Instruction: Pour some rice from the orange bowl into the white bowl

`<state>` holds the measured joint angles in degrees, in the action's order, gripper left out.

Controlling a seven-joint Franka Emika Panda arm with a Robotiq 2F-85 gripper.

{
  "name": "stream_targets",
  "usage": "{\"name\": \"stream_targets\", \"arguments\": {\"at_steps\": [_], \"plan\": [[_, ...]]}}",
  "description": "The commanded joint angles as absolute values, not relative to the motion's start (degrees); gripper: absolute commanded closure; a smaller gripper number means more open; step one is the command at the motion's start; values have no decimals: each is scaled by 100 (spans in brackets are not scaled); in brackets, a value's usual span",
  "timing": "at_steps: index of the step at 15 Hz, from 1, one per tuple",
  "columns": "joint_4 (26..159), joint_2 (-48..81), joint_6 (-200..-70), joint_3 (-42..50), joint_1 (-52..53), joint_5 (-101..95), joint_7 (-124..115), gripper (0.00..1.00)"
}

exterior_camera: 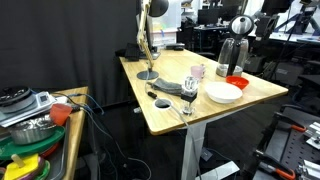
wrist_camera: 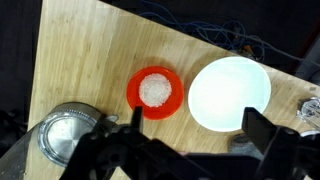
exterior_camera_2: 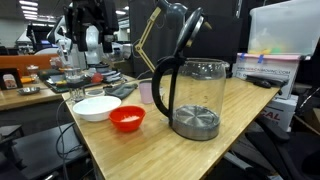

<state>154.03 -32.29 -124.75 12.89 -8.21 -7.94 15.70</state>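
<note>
The orange bowl (wrist_camera: 155,92) holds white rice and stands on the wooden table. The wide white bowl (wrist_camera: 230,93) stands right beside it and looks empty. Both bowls show in both exterior views: the orange bowl (exterior_camera: 237,81) (exterior_camera_2: 127,118) and the white bowl (exterior_camera: 224,92) (exterior_camera_2: 97,107). My gripper (wrist_camera: 196,125) is open and empty, well above the table. In the wrist view one finger lies near the orange bowl's edge and the other near the white bowl's edge. It touches neither.
A glass kettle (exterior_camera_2: 195,95) with a black handle stands next to the orange bowl; its base shows in the wrist view (wrist_camera: 65,135). A pale pink cup (exterior_camera_2: 147,92) stands behind the bowls. A desk lamp (exterior_camera: 147,45) is at the table's far end. Cables (wrist_camera: 240,45) lie beyond the table edge.
</note>
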Motion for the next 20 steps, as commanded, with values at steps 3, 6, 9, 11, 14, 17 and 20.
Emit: {"name": "stream_targets", "arguments": {"at_steps": [3,6,9,11,14,17,20], "plan": [[15757,-2804,-13210,1556,-1099,-673,1301,0],[15879,-2467,-13322,1898,-1188,-376,1498,0],[15907,-2288,-13329,2206,-1308,-51,1691,0],[15903,-2317,-13224,2101,-1381,-144,1588,0],[15905,-2268,-13240,2164,-1437,-91,1595,0],[15905,-2268,-13242,2161,-1436,-89,1594,0],[15905,-2268,-13243,2161,-1436,-88,1594,0]]}}
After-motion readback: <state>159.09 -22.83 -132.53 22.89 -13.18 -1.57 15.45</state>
